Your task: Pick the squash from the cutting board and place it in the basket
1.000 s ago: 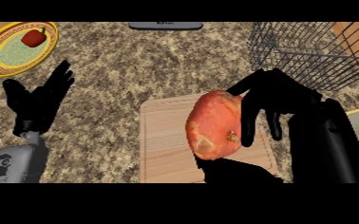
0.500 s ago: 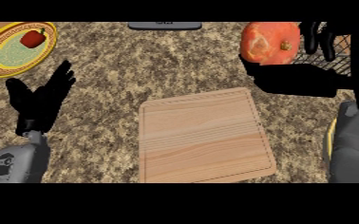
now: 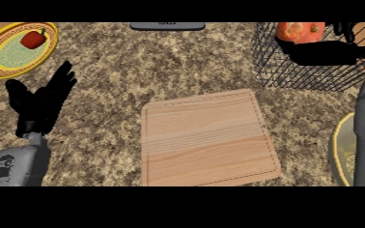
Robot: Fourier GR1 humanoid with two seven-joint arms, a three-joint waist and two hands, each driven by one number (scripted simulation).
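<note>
Squash (image 3: 300,31) in right hand (image 3: 324,53) over basket (image 3: 285,75).

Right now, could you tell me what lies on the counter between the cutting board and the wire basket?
In the head view, only bare speckled counter separates the cutting board from the basket.

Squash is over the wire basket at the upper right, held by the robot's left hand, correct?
Not quite: the head view shows the squash over the wire basket in the right hand. The left hand rests open at the left edge.
</note>
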